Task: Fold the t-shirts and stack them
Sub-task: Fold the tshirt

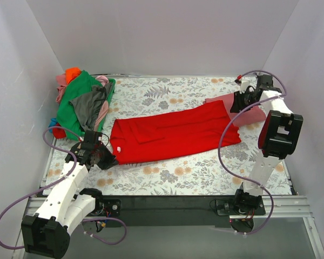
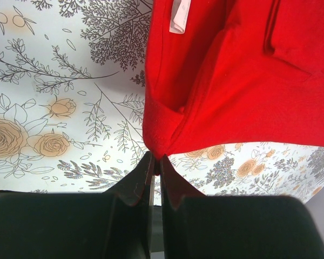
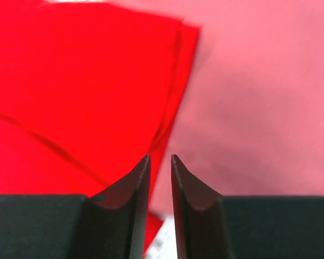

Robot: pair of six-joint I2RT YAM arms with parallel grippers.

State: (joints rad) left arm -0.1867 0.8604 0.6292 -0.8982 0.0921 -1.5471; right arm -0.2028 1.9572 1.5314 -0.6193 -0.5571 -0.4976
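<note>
The bright red t-shirt is laid out as a long folded band across the middle of the tabletop, which is covered by a floral cloth. Its lower left corner is pinched by the left gripper, whose jaws are pressed together on the fabric; the corner is bunched up at the fingertips, and the rest of the shirt spreads away from the gripper towards the far right. A white label is seen at the shirt's edge in the left wrist view.

The right gripper is held over the shirt's opposite, far right end. Its jaws are parted by a narrow gap and nothing is seen clamped between them. Directly beneath it the red shirt's edge is met by the rose-red t-shirt, which lies flat under and just beyond that end.

At the far left corner a green t-shirt, a grey t-shirt and an orange t-shirt are heaped together, well apart from the right gripper.
</note>
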